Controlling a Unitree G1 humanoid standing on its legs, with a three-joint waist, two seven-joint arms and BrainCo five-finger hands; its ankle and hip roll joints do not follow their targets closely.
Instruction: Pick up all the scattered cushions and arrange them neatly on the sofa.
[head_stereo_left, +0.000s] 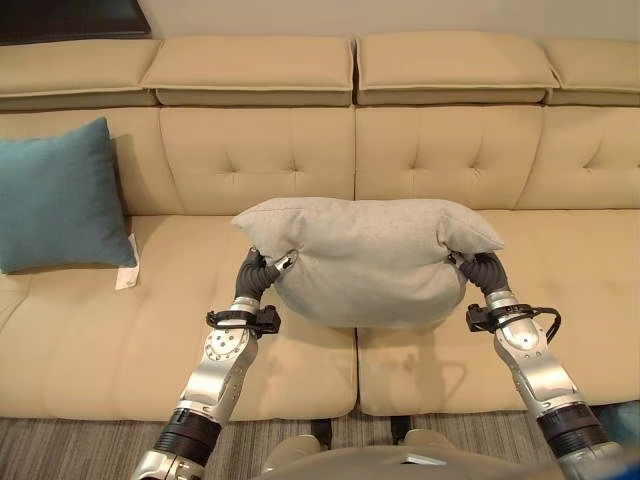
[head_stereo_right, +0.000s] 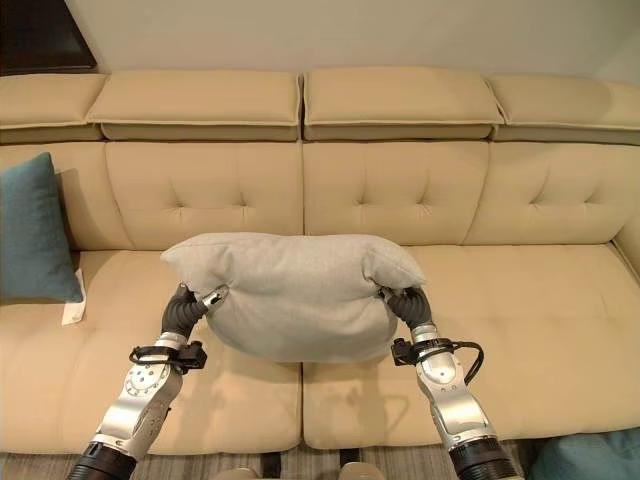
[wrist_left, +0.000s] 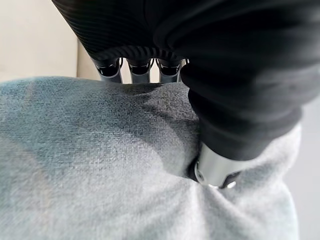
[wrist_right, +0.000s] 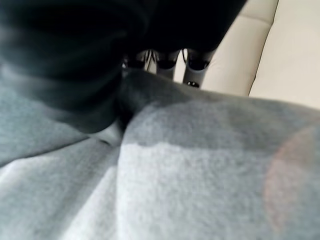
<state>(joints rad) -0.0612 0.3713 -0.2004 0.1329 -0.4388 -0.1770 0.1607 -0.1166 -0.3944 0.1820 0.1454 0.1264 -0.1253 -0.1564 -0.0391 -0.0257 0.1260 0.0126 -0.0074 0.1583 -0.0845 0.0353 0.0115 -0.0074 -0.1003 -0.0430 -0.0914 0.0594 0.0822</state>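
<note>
A big grey cushion (head_stereo_left: 370, 255) hangs in the air over the beige sofa (head_stereo_left: 250, 160), held between both hands. My left hand (head_stereo_left: 258, 272) grips its left end, thumb (wrist_left: 215, 170) pressed into the fabric and fingers (wrist_left: 140, 67) curled over the far side. My right hand (head_stereo_left: 482, 270) grips the right end the same way, its fingers (wrist_right: 192, 67) hooked over the cushion's (wrist_right: 200, 170) edge. A teal cushion (head_stereo_left: 58, 195) leans upright against the backrest at the sofa's left end.
A white tag or slip (head_stereo_left: 127, 270) lies on the seat beside the teal cushion. The seat cushions (head_stereo_left: 560, 300) under and to the right of the grey cushion are bare. Striped carpet (head_stereo_left: 80, 445) runs along the sofa's front. Something teal (head_stereo_right: 590, 455) sits on the floor at lower right.
</note>
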